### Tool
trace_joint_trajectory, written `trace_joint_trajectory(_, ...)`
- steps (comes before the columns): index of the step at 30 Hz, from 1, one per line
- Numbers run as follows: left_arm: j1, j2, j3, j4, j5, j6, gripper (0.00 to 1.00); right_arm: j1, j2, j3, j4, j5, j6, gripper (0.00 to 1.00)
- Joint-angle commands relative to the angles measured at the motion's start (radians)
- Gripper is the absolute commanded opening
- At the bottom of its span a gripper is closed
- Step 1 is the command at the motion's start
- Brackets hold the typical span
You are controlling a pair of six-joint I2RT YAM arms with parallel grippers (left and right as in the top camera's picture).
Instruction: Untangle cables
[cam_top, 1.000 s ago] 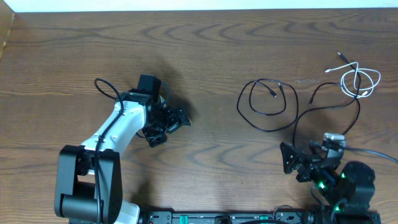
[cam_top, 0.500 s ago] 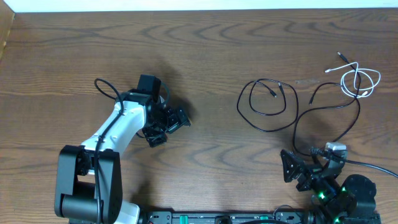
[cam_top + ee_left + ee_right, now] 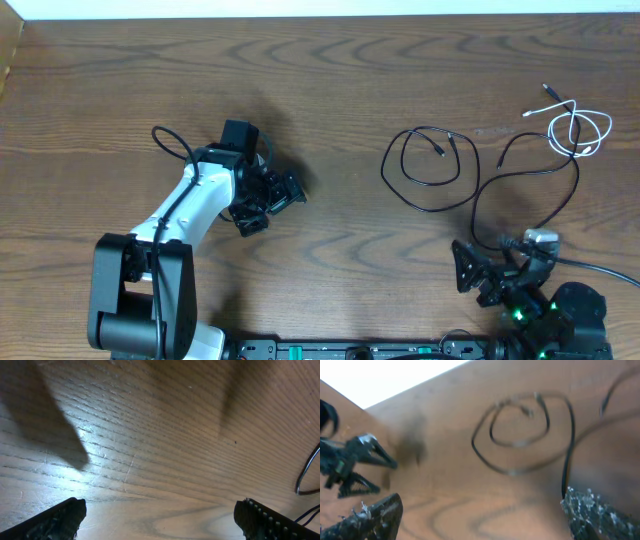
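The left arm [image 3: 185, 205] reaches from the near left toward mid-table, with the left gripper [image 3: 272, 207] spread wide. The right gripper [image 3: 470, 274] is raised above the table at the near right, its jaws wide apart.

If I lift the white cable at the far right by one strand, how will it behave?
Probably floppy: the white cable lies in loose thin loops, so it should sag and trail rather than hold shape. Likely very light, so a push may just slide it on the table. It crosses a black cable, so that one may drag along.
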Motion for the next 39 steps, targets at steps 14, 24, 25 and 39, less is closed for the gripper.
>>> trace_joint_trajectory(14,0.002,0.001,0.013,-0.003,-0.01,0.014,1.0,0.006,-0.012,-0.033,0.531,0.001,0.005,0.99)
trace_joint_trajectory(24,0.002,0.001,0.013,-0.003,-0.01,0.014,1.0,0.006,-0.012,-0.29,0.728,0.001,0.005,0.99)
trace_joint_trajectory(25,0.002,0.001,0.013,-0.003,-0.011,0.014,1.0,0.006,-0.012,-0.301,0.728,0.001,0.005,0.99)
trace_joint_trajectory(39,0.002,0.001,0.013,-0.003,-0.01,0.014,1.0,0.006,-0.012,-0.342,0.669,-0.006,0.005,0.99)
